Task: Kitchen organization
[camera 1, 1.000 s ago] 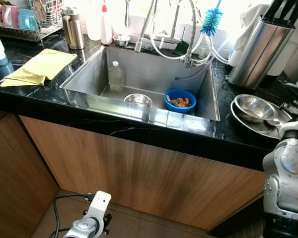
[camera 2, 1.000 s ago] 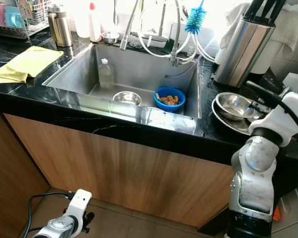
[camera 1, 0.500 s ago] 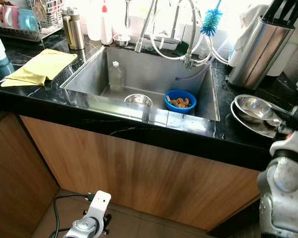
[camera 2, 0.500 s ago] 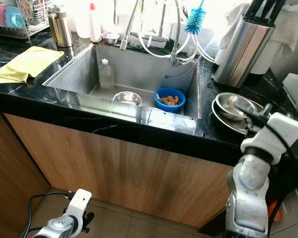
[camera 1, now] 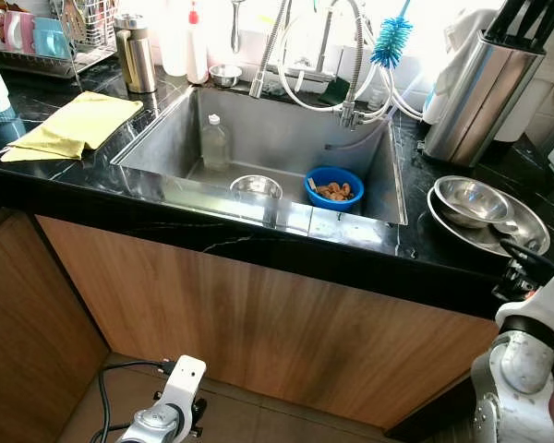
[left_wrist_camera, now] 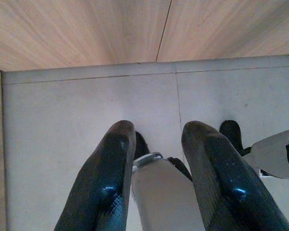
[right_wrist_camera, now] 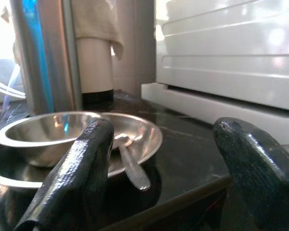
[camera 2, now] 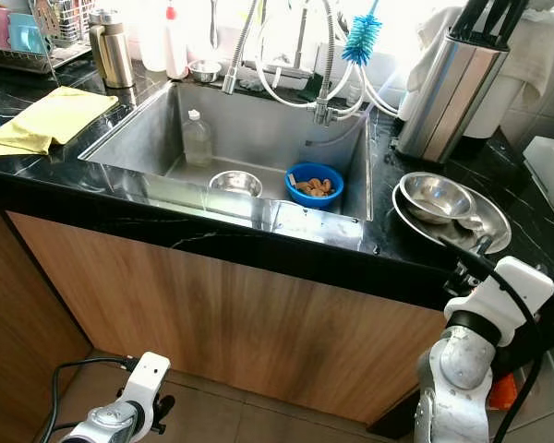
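While the robot stands facing the counter, the sink (camera 1: 388,166) serves as the landmark for every line below.

Left gripper (left_wrist_camera: 159,159): hangs low, below and left of the sink, over pale floor tiles beside the wooden cabinet front; its two black fingers stand a little apart with nothing between them.

Yellow cloth (camera 1: 74,125): lies flat on the black counter left of the sink, its near corner close to the counter's front edge.

Dish rack (camera 1: 60,37): stands far left of the sink at the back, with cups in it.

Steel flask (camera 1: 137,51): upright at the sink's back-left corner.

Plastic bottle (camera 1: 215,140): upright inside the sink, near its left wall.

Small steel bowl (camera 1: 256,187): on the sink floor, just left of the blue bowl.

Blue bowl (camera 1: 334,187): inside the sink near its right wall, holding brownish food.

Front rim: a bare strip of counter runs along the sink's front edge.

Steel bowl (camera 2: 436,197): sits in a wide steel plate (camera 2: 492,217) on the counter right of the sink, a spoon (right_wrist_camera: 130,168) lying in the plate.

Knife block (camera 1: 480,92): tall steel cylinder behind the plate, right of the sink.

Right gripper (right_wrist_camera: 159,168): fingers spread wide and empty, just off the counter's front edge right of the sink, pointing at the plate and apart from it.
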Motion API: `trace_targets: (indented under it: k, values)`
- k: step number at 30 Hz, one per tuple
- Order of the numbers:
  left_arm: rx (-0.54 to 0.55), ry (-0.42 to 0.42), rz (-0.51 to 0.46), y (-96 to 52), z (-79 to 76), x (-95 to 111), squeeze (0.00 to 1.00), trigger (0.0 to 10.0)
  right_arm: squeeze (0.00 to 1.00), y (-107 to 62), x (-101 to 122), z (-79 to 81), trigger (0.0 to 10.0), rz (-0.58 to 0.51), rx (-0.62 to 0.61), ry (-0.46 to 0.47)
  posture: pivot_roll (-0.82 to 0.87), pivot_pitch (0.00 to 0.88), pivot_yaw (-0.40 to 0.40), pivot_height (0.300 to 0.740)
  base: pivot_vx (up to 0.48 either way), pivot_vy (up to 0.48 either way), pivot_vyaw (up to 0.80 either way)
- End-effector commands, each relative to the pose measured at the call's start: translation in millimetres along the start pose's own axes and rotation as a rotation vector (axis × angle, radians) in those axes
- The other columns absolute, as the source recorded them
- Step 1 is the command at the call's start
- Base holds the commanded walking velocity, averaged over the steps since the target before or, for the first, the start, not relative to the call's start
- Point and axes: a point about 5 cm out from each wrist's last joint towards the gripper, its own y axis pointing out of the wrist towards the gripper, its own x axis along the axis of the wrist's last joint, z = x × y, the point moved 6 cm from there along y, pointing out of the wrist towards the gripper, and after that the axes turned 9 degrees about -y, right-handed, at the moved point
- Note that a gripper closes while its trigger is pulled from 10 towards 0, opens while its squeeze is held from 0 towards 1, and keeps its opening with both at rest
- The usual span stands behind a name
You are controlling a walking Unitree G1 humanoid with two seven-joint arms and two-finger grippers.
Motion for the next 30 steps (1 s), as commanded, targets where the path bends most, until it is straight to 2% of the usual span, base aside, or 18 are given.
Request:
trace_targets:
  k: [1,21,22,23,24,25,30]
  values:
    - [-0.010,0.009,0.003,-0.1,-1.8,-2,0.00,10.0,0.00,0.5,-5,6.3,10.0,0.009,0.039,0.006,0.21,0.027,-0.130,0.711,0.000,0.000,0.00]
    - [-0.005,0.008,0.001,0.0,-1.1,-1,0.00,10.0,0.00,6.1,-25,1.8,10.0,0.058,0.011,-0.005,0.21,0.038,-0.125,0.711,0.000,0.000,0.00]
    - [-0.005,0.007,0.001,0.0,-1.1,-1,0.00,10.0,0.00,7.0,-26,1.8,8.1,0.064,0.011,-0.011,0.21,0.039,-0.125,0.711,0.000,0.000,0.00]
    - [-0.005,0.007,0.001,0.0,-1.2,-1,0.00,10.0,0.00,7.7,-27,1.6,1.7,0.066,0.009,-0.009,0.21,0.040,-0.125,0.711,0.000,0.000,0.00]
    - [-0.005,0.007,0.001,0.0,-1.2,-1,0.00,10.0,0.00,7.8,-27,1.4,1.7,0.066,0.007,-0.006,0.21,0.040,-0.125,0.711,0.000,0.000,0.00]
    - [-0.005,0.007,0.001,0.0,-1.1,-1,0.00,10.0,0.00,8.2,-27,1.3,0.0,0.065,0.006,-0.003,0.21,0.041,-0.126,0.711,0.000,0.000,0.00]
    - [-0.004,0.008,0.001,0.0,-0.9,-1,0.00,10.0,0.00,9.3,-26,1.8,0.0,0.064,0.005,-0.001,0.21,0.042,-0.126,0.711,0.000,0.000,0.00]
